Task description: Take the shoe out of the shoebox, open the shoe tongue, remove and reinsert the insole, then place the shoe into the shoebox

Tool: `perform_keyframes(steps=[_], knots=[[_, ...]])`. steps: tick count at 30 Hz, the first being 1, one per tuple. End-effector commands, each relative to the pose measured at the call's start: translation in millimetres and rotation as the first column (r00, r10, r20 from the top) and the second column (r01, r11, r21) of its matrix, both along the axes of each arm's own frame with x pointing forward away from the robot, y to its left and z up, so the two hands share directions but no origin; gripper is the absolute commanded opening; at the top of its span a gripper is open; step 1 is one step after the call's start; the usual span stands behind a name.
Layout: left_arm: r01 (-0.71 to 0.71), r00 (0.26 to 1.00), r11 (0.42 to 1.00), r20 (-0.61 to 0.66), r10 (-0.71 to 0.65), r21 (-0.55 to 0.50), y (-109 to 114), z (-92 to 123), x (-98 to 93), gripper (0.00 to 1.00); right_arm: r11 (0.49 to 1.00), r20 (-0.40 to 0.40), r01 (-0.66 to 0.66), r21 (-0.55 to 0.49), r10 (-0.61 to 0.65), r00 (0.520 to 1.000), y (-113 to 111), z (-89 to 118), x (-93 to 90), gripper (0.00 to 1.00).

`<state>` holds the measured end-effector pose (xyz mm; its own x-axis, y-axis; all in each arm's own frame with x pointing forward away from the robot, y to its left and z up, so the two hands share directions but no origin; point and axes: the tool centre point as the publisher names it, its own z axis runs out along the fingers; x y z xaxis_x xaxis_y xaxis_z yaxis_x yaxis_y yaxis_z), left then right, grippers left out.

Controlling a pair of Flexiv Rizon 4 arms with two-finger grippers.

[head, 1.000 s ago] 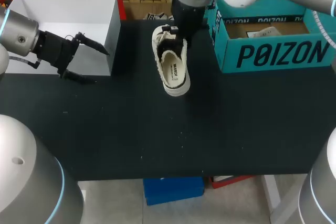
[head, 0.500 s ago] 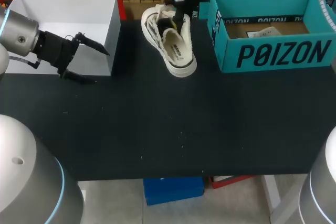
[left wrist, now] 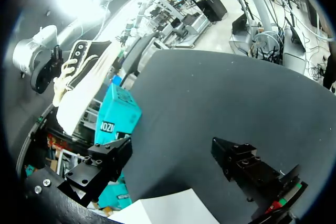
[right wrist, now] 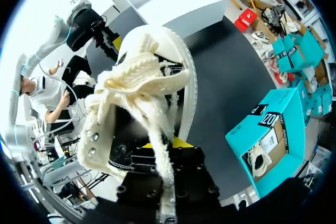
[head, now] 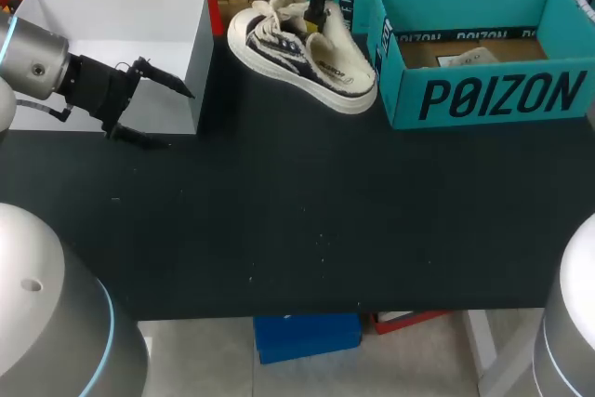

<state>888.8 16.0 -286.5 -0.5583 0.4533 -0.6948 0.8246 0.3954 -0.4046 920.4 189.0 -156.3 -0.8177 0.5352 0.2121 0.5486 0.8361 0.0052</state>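
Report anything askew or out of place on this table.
The shoe is somewhat tilted in the air, held by the right gripper beside the teal shoebox, laces hanging loose. Nothing looks spilled or damaged.

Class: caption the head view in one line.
Right gripper holds the shoe beside the teal shoebox; left gripper open by the white box.

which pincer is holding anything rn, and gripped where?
The right pincer holds the shoe by the rim of its opening, beside the laces. The left pincer is open and holds nothing.
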Motion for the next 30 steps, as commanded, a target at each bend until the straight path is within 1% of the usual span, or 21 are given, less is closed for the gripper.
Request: perform_keyframes(steps=[1,2,4,9,13,21,27,30], knots=[[-0.004,1.0,1.0,0.005,0.004,0.0,-1,-1,-0.7,1.0,0.977,-0.046,-0.203,-0.057,0.201,0.979,3,8,3.0,0.0],[-0.004,1.0,1.0,0.005,0.004,0.0,-1,-1,-0.7,1.0,0.968,-0.046,-0.24,-0.068,0.238,0.97,2,8,2.1,0.0],[-0.004,1.0,1.0,0.005,0.004,0.0,-1,-1,-0.7,1.0,0.951,-0.017,-0.291,-0.108,0.29,0.957,-1,8,1.8,0.0],[-0.004,1.0,1.0,0.005,0.004,0.0,-1,-1,-0.7,1.0,0.928,-0.028,-0.35,-0.126,0.35,0.936,-5,13,3.7,0.0],[-0.004,1.0,1.0,0.005,0.004,0.0,-1,-1,-0.7,1.0,0.928,-0.025,-0.348,-0.129,0.348,0.937,-7,14,5.8,0.0],[-0.004,1.0,1.0,0.005,0.004,0.0,-1,-1,-0.7,1.0,0.925,-0.055,-0.374,-0.064,0.371,0.927,-7,21,3.1,0.0],[-0.004,1.0,1.0,0.005,0.004,0.0,-1,-1,-0.7,1.0,0.911,-0.043,-0.402,-0.095,0.4,0.916,-6,25,3.9,0.0],[-0.004,1.0,1.0,0.005,0.004,0.0,-1,-1,-0.7,1.0,0.907,-0.053,-0.411,-0.096,0.408,0.912,-5,25,4.3,0.0]])
